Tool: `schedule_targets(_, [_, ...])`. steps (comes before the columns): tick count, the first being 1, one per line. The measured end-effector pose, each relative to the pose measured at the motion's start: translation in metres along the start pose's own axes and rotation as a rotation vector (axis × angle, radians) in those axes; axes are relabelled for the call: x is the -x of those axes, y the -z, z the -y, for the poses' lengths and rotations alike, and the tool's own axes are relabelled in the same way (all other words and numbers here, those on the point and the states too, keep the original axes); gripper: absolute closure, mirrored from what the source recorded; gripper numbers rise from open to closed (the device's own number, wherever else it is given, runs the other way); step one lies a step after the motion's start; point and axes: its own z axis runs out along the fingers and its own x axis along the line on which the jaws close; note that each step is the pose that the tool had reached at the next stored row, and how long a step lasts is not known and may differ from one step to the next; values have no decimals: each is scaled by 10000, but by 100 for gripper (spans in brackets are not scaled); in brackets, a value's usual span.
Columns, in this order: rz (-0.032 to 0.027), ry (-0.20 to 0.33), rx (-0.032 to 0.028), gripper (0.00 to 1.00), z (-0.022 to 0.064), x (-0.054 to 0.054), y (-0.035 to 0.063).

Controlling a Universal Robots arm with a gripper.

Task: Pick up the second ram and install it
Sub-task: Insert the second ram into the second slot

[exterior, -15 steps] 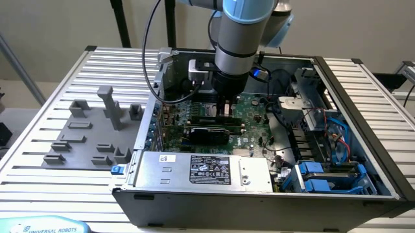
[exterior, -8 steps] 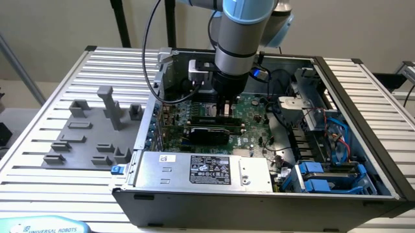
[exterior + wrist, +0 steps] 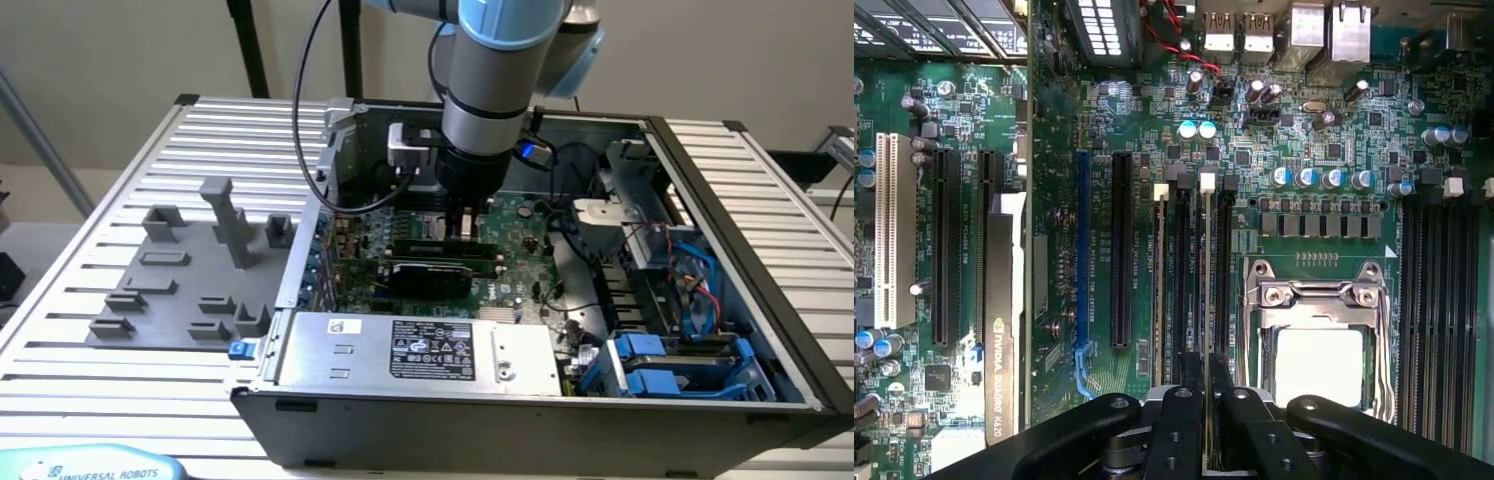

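Nearest to the exterior camera lay a pale blue cover [image 3: 87, 465] with Universal Robots lettering, on the slatted table [image 3: 120, 400]. Behind it rose the front wall of the open computer case [image 3: 534, 420]. Just inside this wall sat the power supply [image 3: 427, 350], close in front of the black expansion card [image 3: 427, 272]. Directly beyond the card, the gripper [image 3: 463, 222] hung low over the green motherboard [image 3: 514, 235], with the arm [image 3: 494, 90] standing upright above it. The case had no lid, so the room over the card was free. To the exterior view's right of the card, blue and red cables [image 3: 694, 270] and drive cages crowded the case. To the exterior view's left of the card, outside the case wall, a grey tray [image 3: 160, 300] with slots rested on the table.

From the wrist, the black fingers [image 3: 1182, 410] came first. The gripper [image 3: 1206, 378] was narrow, closed on the second ram [image 3: 1206, 280], which showed as one thin edge running away from the fingers to a white latch [image 3: 1207, 182]. The ram stood between the card [image 3: 1002, 330] and the processor socket [image 3: 1319, 335], nearer the socket. Black memory slots [image 3: 1182, 280] pressed close on both sides of its edge and left very little side room. Whether its lower edge sat in a slot, I could not tell.
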Motion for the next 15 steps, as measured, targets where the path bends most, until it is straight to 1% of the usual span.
schedule_targets(8, [-3, -36, -2, 86, -1, 5, -1])
schedule_targets(15, [-28, -38, -16, 86, -1, 10, -8])
